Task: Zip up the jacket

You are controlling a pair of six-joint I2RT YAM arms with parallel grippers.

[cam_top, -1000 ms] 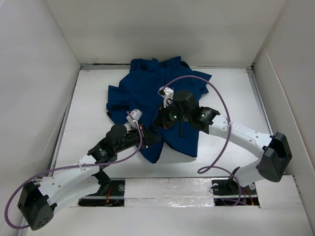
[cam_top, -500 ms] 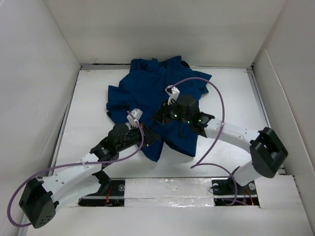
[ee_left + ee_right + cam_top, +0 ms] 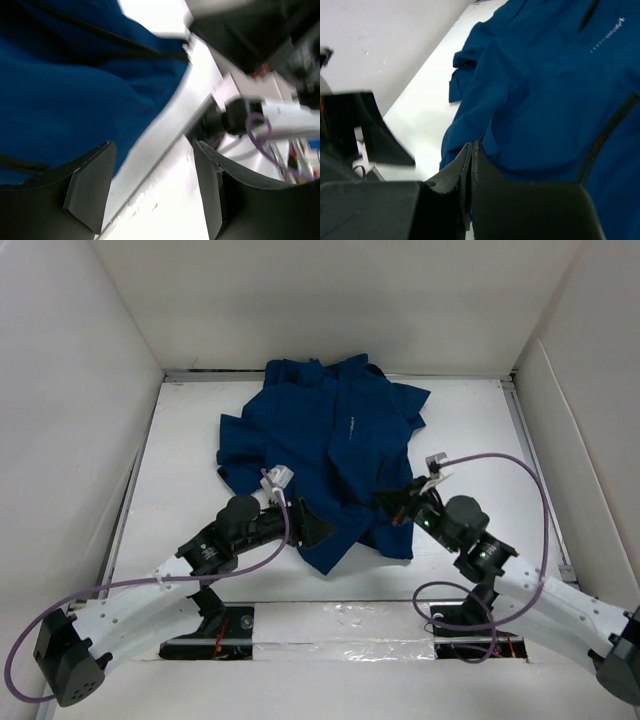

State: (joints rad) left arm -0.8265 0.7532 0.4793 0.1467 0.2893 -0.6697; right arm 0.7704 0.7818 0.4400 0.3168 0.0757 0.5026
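Observation:
The dark blue jacket (image 3: 320, 440) lies crumpled on the white table, collar at the far side and hem toward me. A small white logo (image 3: 607, 35) and a dark zipper line (image 3: 605, 135) show on its front. My left gripper (image 3: 318, 528) sits at the near hem, open, with only bare table between its fingers (image 3: 90, 190); blue jacket cloth (image 3: 65, 100) lies just to its left. My right gripper (image 3: 388, 500) is at the jacket's right side. In the right wrist view the right gripper (image 3: 471, 146) is shut, its tips against the jacket (image 3: 555, 100) edge, and it holds a pinch of the cloth.
White walls (image 3: 100, 390) box in the table on three sides. A shiny taped strip (image 3: 350, 625) runs along the near edge between the arm bases. Purple cables (image 3: 500, 460) loop off both wrists. The right arm's base (image 3: 260, 107) shows in the left wrist view.
The right arm moved sideways from the middle of the jacket to its right side. The left gripper opened and let go of the hem.

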